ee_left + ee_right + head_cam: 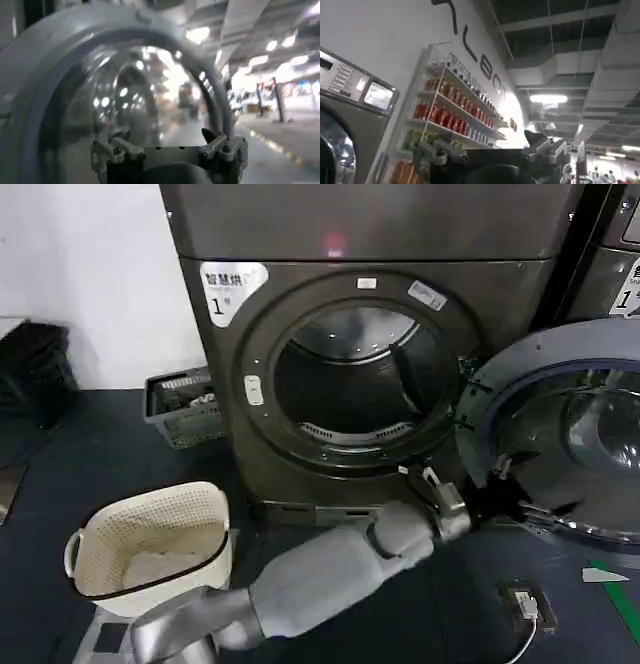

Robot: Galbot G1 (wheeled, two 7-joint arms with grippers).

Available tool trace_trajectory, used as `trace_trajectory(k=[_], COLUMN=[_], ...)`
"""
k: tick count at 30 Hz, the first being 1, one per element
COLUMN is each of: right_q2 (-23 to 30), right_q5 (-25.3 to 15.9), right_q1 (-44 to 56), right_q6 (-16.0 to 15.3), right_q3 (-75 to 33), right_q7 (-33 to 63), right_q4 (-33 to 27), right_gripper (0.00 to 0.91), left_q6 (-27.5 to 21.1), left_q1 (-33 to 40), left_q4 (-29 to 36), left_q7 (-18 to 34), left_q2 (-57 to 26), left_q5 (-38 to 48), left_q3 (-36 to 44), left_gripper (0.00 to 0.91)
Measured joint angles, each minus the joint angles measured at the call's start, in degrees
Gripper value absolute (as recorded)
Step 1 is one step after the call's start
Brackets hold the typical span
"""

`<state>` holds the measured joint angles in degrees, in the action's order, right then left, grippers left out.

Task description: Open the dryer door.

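At the 3 o'clock side of the head view: the dryer door (560, 434) hangs swung wide from the hinge side of its machine, grey inner face and glass bowl turned toward the camera.
Dryer: the dryer (350, 374) stands at centre, a white "1" sticker at 10 o'clock on its front, the round drum mouth fully uncovered and dark inside.
Progress: by my reading the opening is done; the door is well clear of the drum mouth, and at most a little more swing and the arm's withdrawal remain.
Door facing: its flat plane stands upright and nearly parallel to the dryer front; being round it has no real long axis, and its inner side faces outward.
Left gripper: the left gripper (432, 480) sits low at 4 o'clock of the drum mouth, just beside the door's near edge; in the left wrist view its fingers (120, 146) are spread wide with nothing between them, the door (100, 90) close ahead.
Right gripper: the right gripper (492, 150) points up toward a wall of shelves (450, 117), jaws apart and empty.
Surroundings: a cream laundry basket (150, 549) stands at 8 o'clock, a grey crate (185, 409) at 9 o'clock beside the machine.
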<state>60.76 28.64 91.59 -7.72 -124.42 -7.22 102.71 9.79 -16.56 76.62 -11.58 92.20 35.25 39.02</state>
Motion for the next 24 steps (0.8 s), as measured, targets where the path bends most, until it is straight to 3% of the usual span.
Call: trace_trajectory(k=[4, 10, 24], right_q2=[0.0, 0.1, 0.6], right_q5=[-0.1, -1.3, -2.9], right_q1=[0.3, 0.5, -0.9], right_q6=[0.0, 0.3, 0.4], right_q3=[-1.1, -2.4, -2.6], right_q7=[0.1, 0.2, 0.0], right_q4=[0.3, 0.4, 2.3], right_gripper=[0.907, 0.907, 0.907], left_q6=[0.6, 0.5, 7.8], left_q1=[-1.0, -2.5, -7.3], left_q4=[4.8, 12.5, 24.0], left_q7=[-0.4, -1.8, -7.7], left_q2=[-1.8, -15.2, -39.7], left_q5=[2.7, 1.3, -3.0], left_q3=[-0.2, -1.8, -7.6], left_gripper=[0.907, 0.907, 0.907])
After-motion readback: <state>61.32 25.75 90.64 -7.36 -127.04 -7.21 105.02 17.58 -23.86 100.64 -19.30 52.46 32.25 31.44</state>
